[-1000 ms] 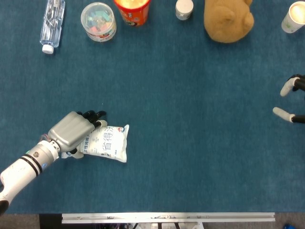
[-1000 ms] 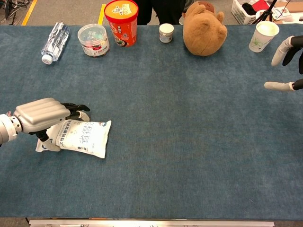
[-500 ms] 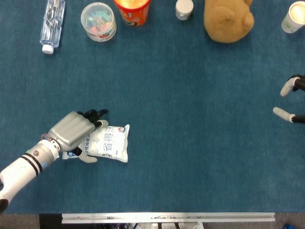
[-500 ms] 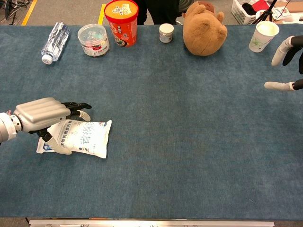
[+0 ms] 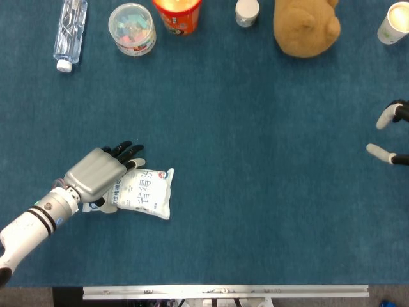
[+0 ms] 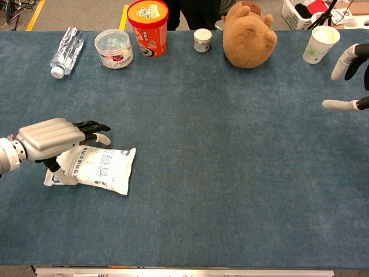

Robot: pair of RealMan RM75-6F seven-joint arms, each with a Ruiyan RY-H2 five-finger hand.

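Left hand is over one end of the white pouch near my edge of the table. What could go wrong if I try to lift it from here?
The left hand covers only the left end of the white pouch, with the fingers spread above it, so the soft pouch may sag or slip out. It also lies flat on the blue table, so fingertips could snag the cloth rather than get under it.

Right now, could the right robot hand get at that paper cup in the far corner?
Probably yes: the right robot hand hangs just beside the paper cup, with only bare table between them.
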